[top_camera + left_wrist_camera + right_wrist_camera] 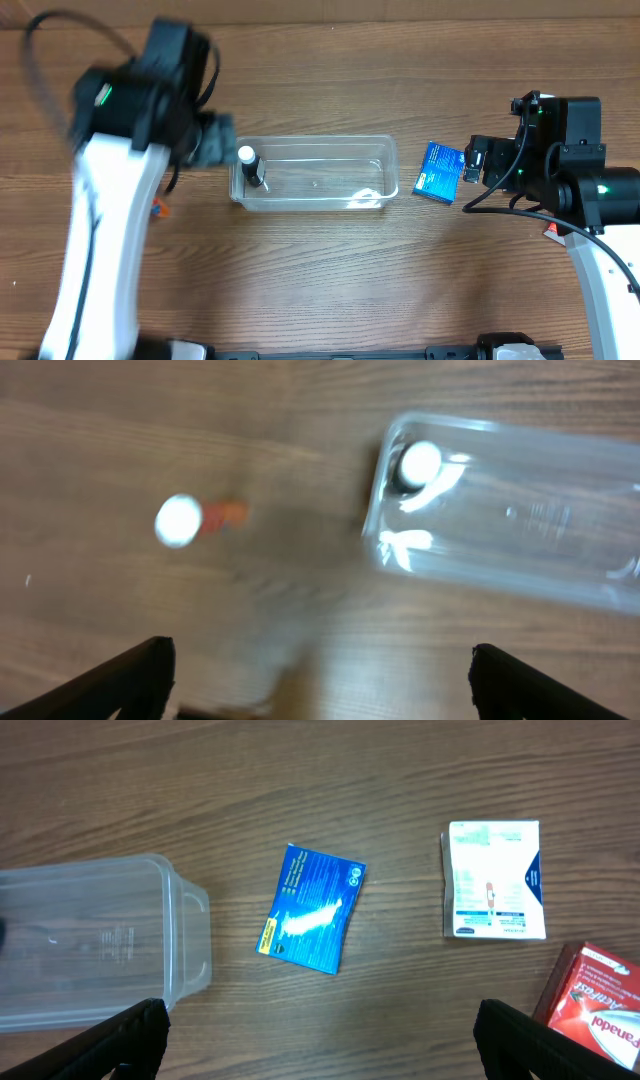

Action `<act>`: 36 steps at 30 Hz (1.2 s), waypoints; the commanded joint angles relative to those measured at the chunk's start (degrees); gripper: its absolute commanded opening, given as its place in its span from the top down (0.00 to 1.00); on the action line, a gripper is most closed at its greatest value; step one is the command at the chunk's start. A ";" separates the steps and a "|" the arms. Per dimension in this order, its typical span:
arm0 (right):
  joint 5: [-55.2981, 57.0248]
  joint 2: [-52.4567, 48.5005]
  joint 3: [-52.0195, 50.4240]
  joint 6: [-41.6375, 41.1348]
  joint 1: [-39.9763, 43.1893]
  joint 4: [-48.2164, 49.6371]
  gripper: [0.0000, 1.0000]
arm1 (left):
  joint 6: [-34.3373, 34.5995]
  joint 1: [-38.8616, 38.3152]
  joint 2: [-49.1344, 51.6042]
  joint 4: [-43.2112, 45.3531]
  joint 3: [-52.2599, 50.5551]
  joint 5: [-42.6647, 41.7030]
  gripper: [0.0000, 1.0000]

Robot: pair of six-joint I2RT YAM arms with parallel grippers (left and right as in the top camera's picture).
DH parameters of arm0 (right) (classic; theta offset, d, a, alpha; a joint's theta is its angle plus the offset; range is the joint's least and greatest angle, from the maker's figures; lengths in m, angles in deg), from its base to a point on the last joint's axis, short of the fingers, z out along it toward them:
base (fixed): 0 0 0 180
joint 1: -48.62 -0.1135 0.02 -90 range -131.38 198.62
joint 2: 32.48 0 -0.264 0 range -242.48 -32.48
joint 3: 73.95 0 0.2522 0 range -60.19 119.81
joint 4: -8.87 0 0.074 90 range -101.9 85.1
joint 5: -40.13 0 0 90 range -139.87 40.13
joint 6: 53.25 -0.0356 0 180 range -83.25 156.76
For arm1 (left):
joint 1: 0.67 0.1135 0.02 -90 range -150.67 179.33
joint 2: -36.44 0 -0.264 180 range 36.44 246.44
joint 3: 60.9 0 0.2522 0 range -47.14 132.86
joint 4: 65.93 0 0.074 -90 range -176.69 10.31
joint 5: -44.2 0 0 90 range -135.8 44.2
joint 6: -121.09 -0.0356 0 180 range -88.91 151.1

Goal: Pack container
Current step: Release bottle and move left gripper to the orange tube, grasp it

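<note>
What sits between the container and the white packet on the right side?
Only the blue packet, lying flat and touching neither the container nor the white packet. The right wrist view shows it clearly.

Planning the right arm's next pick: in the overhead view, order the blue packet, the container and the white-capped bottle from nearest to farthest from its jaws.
1. The blue packet, lying just in front of the jaws, on the right side.
2. The container, mid-table, beyond the packet.
3. The white-capped bottle, standing at the tub's far left end.
</note>
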 commanded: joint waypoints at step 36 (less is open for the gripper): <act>-0.13 0.50 1.70 -0.11 0.15 0.13 0.00 | -9.05 30.62 15.32 24.79 -29.86 -11.96 0.27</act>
